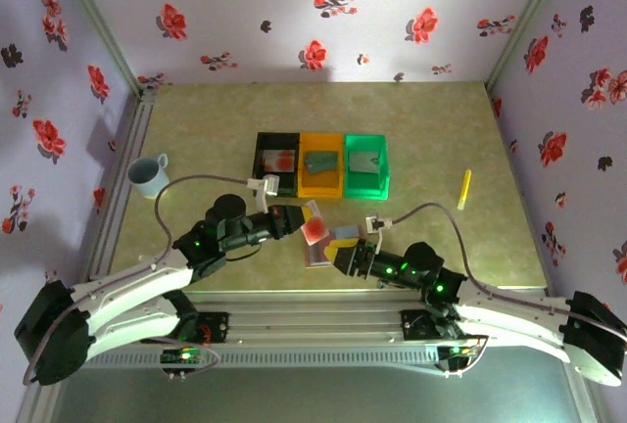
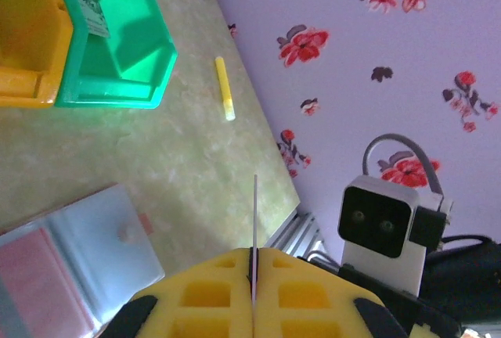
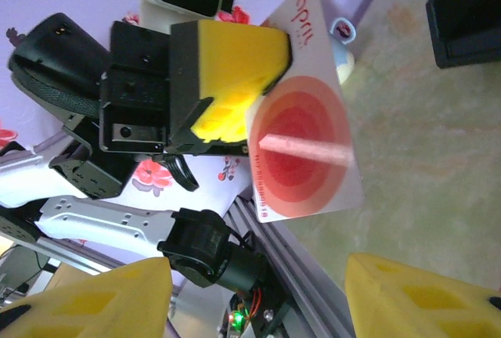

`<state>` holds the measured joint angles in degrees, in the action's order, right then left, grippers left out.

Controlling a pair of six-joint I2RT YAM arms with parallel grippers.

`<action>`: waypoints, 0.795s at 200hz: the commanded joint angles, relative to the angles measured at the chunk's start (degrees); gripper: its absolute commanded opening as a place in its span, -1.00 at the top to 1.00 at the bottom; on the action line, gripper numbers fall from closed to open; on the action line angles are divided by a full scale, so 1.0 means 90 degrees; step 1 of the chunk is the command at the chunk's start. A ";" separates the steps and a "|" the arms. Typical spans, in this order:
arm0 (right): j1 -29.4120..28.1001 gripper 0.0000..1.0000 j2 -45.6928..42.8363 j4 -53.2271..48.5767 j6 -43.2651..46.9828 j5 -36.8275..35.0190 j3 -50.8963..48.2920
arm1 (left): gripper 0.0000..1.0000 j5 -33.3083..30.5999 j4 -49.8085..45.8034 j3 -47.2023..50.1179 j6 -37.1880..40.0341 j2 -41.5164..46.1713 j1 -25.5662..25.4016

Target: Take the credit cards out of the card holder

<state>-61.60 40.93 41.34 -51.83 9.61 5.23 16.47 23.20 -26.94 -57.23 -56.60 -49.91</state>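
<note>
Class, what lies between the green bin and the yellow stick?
Nothing: that stretch of table between the green bin and the yellow stick is bare, clearest in the top view.

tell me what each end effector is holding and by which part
The left end effector pinches a credit card by one long edge, near its logo end. The right end effector is open and holds nothing.

A pale thin credit card with red rings is raised, tilted, over the open blue-grey-lined folding card holder near the tabletop's near edge. Another card seemingly lies in the black plastic bin.
</note>
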 commanded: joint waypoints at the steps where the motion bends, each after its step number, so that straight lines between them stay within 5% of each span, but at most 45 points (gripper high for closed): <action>1: -0.0153 -0.18 0.0111 0.0545 0.0339 -0.0568 -0.0024 | 1.00 -0.0130 0.0664 0.0138 -0.0326 0.0102 -0.0011; 159: -0.0237 0.16 0.1523 0.1973 0.0465 -0.0783 0.0593 | 1.00 -0.0234 0.1465 0.0522 -0.0773 0.0244 -0.0072</action>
<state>-63.18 53.17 54.02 -49.01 4.19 8.32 15.11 33.23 -22.94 -63.61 -55.20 -50.09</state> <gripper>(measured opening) 0.434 0.034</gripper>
